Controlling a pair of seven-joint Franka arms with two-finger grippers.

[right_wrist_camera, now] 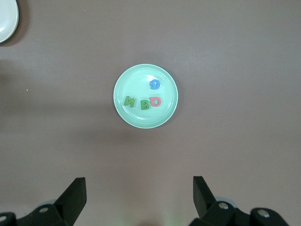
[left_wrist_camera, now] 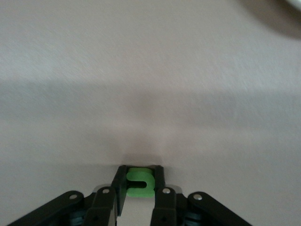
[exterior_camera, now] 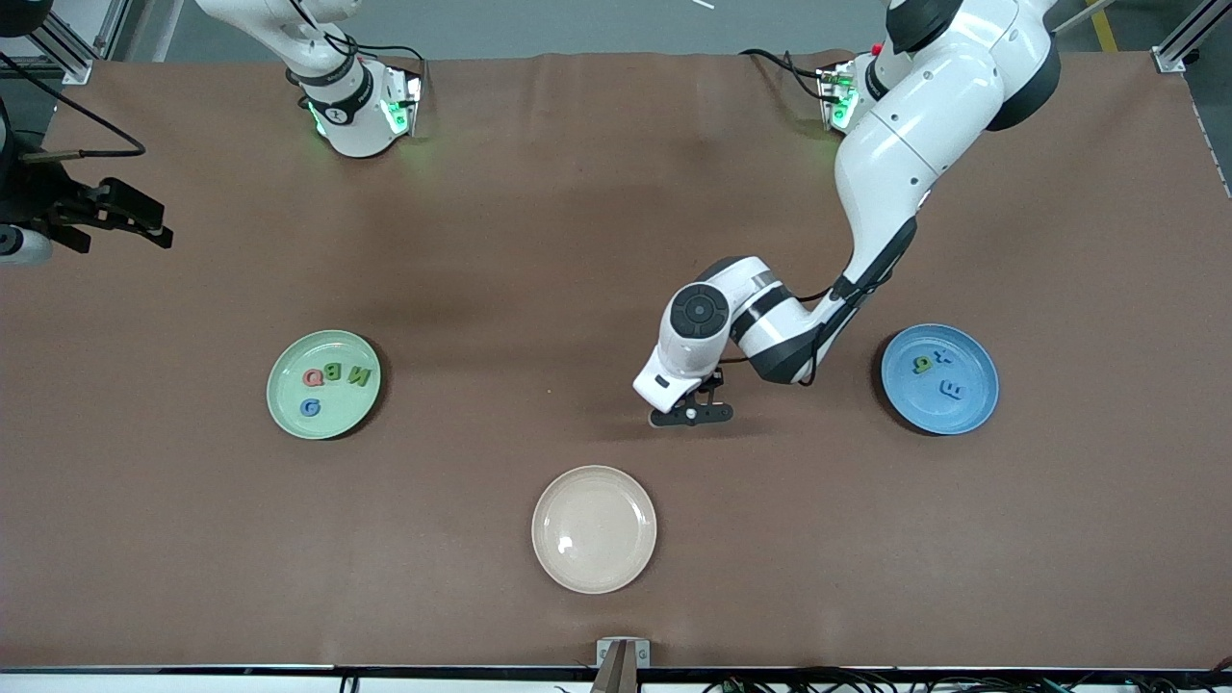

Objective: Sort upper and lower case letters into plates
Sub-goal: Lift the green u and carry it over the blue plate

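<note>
My left gripper (exterior_camera: 689, 416) is down at the brown table top, between the two plates. In the left wrist view the left gripper (left_wrist_camera: 140, 172) is shut on a bright green letter (left_wrist_camera: 141, 184); in the front view the hand hides that letter. The pale green plate (exterior_camera: 332, 425) toward the right arm's end holds several letters, among them a red Q (exterior_camera: 313, 377) and a green N (exterior_camera: 358, 375). The blue plate (exterior_camera: 926, 416) toward the left arm's end holds a green letter (exterior_camera: 922, 364) and two blue ones (exterior_camera: 951, 390). My right gripper (exterior_camera: 162, 233) waits open, high over the green plate (right_wrist_camera: 146, 120).
A cream-white plate (exterior_camera: 594, 528) with nothing in it lies nearer to the front camera than the left gripper. Its edge also shows in the right wrist view as a pale plate (right_wrist_camera: 7, 21). Both arm bases stand along the table's back edge.
</note>
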